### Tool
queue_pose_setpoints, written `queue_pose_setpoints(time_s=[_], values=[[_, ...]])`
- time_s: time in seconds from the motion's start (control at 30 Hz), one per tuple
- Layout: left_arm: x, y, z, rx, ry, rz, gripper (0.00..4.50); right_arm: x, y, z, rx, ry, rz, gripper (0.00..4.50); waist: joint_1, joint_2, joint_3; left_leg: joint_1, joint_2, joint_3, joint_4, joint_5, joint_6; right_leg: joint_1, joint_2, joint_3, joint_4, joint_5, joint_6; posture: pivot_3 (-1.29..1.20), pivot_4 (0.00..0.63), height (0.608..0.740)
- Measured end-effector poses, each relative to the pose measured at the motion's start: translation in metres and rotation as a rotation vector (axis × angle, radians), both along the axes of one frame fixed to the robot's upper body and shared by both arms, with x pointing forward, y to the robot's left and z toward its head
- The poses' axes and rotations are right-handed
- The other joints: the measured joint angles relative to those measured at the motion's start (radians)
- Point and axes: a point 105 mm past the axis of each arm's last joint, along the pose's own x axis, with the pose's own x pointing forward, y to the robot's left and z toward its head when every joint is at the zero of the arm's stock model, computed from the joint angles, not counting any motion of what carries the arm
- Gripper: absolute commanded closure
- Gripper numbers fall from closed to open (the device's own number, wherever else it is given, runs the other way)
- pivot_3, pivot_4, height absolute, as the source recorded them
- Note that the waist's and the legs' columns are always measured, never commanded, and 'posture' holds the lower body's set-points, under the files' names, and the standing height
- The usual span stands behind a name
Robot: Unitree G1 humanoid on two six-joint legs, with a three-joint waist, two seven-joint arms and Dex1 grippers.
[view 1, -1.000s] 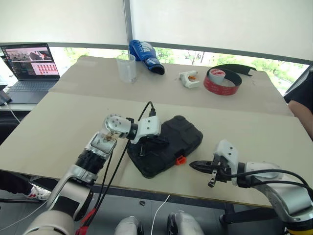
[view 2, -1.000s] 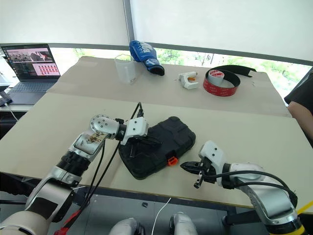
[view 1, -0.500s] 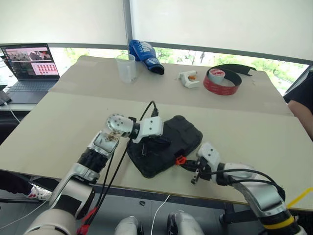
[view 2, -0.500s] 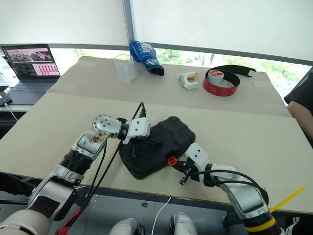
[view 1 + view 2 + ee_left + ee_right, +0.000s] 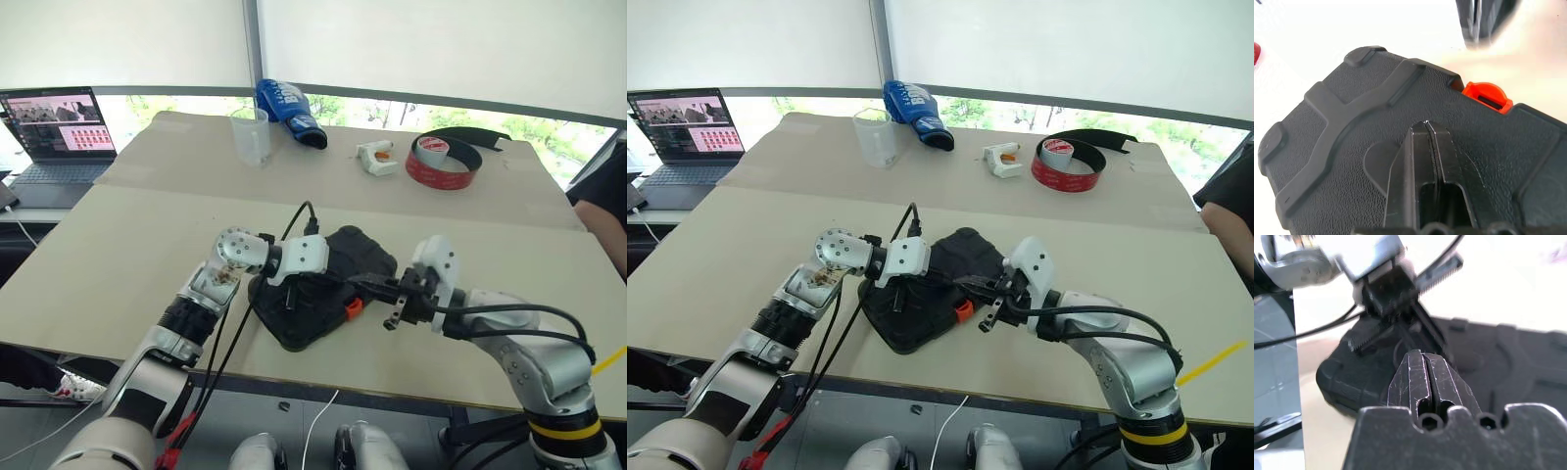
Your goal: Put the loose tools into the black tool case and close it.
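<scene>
Black tool case (image 5: 318, 294): flat clamshell, lid down, lying slantwise near the front edge of the surface (image 5: 147, 245), between the two arms. Lid face moulded with raised ribs.

Orange latch (image 5: 353, 307): on the case's front rim, facing the right arm. Whether it is snapped home cannot be told.

Left hand (image 5: 1426, 128): fingers clenched together, grasping nothing, tips resting on or just above the middle of the lid, apparently pressing it down.

Right hand (image 5: 364, 285): fingers likewise clenched and empty, pointing across the case toward the left hand, tips over the lid's edge just above the latch.

Loose tools: none seen on the surface; judged to be inside the case already, leaving only the latch to secure.

Surroundings, far side of surface, all well apart from the case: clear plastic cup (image 5: 252, 134), blue packet (image 5: 288, 112), white glue gun (image 5: 376, 158), large red-and-grey tape roll (image 5: 446, 162) with a black strap (image 5: 480, 137) beside it. Laptop (image 5: 54, 132) on a separate desk to the left. A person's arm (image 5: 602, 220) at the right edge.

Risks, as judged:
- Case lies near the front edge; a sideways push from the right hand could slide it off if the left hand's downward pressure slackens.
- Two clenched hands close together over the lid could collide.
- Pressing beside the latch, not on it, would leave the case unlocked.
</scene>
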Motion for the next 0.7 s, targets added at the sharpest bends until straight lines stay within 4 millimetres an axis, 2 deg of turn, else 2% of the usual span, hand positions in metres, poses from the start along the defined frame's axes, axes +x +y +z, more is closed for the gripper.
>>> queue_pose_setpoints(time_s=[0.03, 0.07, 0.13, 0.17, 0.2, 0.27, 0.33, 0.4, 0.43, 0.47, 0.6, 0.7], values=[[0.001, 0.001, 0.0, -0.007, 0.016, 0.013, 4.47, 0.0, -0.005, -0.003, -0.018, 0.008, -0.009, 4.5, 0.001, 0.0, 0.0, 0.0, 0.0, 0.0, 0.0, 0.0, 0.001, 0.0, 0.0, 0.0, 0.0, 0.0, 0.0, 0.0, 0.15, 0.73], [0.002, 0.005, 0.001, -0.02, 0.04, 0.033, 4.23, -0.001, -0.01, -0.003, -0.028, 0.011, -0.016, 4.5, 0.002, 0.0, 0.0, 0.0, 0.0, 0.0, 0.001, -0.001, 0.001, 0.0, 0.0, 0.0, 0.0, 0.0, 0.001, 0.0, 0.15, 0.73], [0.003, 0.019, 0.002, -0.044, 0.102, 0.086, 3.8, -0.003, -0.024, -0.001, -0.048, 0.013, -0.028, 3.9, -0.004, 0.0, 0.0, 0.0, 0.0, 0.0, 0.0, -0.001, 0.001, 0.0, 0.0, 0.001, 0.0, 0.0, 0.001, 0.0, 0.15, 0.73], [0.003, 0.031, 0.004, -0.051, 0.134, 0.117, 3.37, -0.006, -0.034, 0.0, -0.074, 0.015, -0.026, 3.57, -0.007, 0.0, 0.0, 0.0, 0.001, 0.0, 0.0, -0.001, 0.001, -0.001, 0.001, 0.001, 0.0, 0.0, 0.001, 0.0, 0.15, 0.73], [0.001, 0.046, 0.005, -0.056, 0.163, 0.145, 2.96, -0.011, -0.043, 0.001, -0.096, 0.023, -0.011, 3.23, -0.011, 0.0, 0.0, 0.0, 0.001, 0.0, -0.001, 0.0, 0.001, -0.002, 0.001, 0.002, 0.0, -0.001, 0.001, 0.0, 0.15, 0.73], [-0.004, 0.089, 0.011, -0.056, 0.224, 0.245, 2.07, -0.02, -0.065, 0.005, -0.141, 0.037, -0.001, 2.56, -0.02, 0.001, 0.001, 0.001, 0.004, 0.0, -0.002, 0.001, -0.002, -0.003, 0.001, 0.003, 0.0, -0.001, 0.0, 0.0, 0.15, 0.73], [-0.014, 0.122, 0.013, -0.05, 0.3, 0.323, 1.25, -0.027, -0.077, 0.016, -0.152, 0.03, 0.026, 1.89, -0.021, 0.001, 0.002, 0.001, 0.005, 0.0, -0.003, 0.002, -0.004, -0.004, 0.002, 0.003, 0.001, -0.001, 0.0, 0.0, 0.15, 0.73], [-0.035, 0.152, 0.015, -0.047, 0.418, 0.377, 0.52, -0.035, -0.086, 0.027, -0.169, 0.034, 0.08, 1.23, -0.018, 0.002, 0.004, 0.0, 0.005, 0.0, -0.003, 0.003, -0.005, -0.005, 0.002, 0.002, 0.001, -0.002, 0.0, 0.0, 0.15, 0.73], [-0.049, 0.17, 0.018, -0.031, 0.484, 0.414, 0.14, -0.04, -0.094, 0.031, -0.188, 0.047, 0.1, 1.21, -0.017, 0.001, 0.008, 0.0, 0.006, 0.0, -0.004, 0.003, -0.005, -0.006, 0.002, 0.002, 0.001, -0.002, -0.001, 0.0, 0.15, 0.73], [-0.055, 0.181, 0.022, -0.028, 0.51, 0.444, 0.0, -0.041, -0.101, 0.035, -0.193, 0.053, 0.096, 1.2, -0.014, 0.0, 0.009, 0.0, 0.006, 0.0, -0.004, 0.003, -0.005, -0.006, 0.002, 0.001, 0.001, -0.002, -0.001, 0.0, 0.15, 0.73], [-0.071, 0.214, 0.052, -0.06, 0.464, 0.566, 0.0, -0.04, -0.116, 0.051, -0.199, 0.051, 0.128, 1.21, 0.003, 0.001, 0.011, 0.0, 0.004, -0.001, -0.004, 0.002, -0.004, -0.005, -0.001, 0.001, 0.0, -0.002, -0.001, 0.0, 0.15, 0.73], [-0.073, 0.221, 0.056, -0.106, 0.44, 0.615, 0.0, -0.036, -0.119, 0.056, -0.183, 0.046, 0.144, 1.21, 0.017, 0.003, 0.012, -0.002, 0.003, -0.001, -0.004, 0.001, -0.003, -0.006, -0.004, 0.001, -0.001, -0.002, -0.001, 0.0, 0.15, 0.73]])
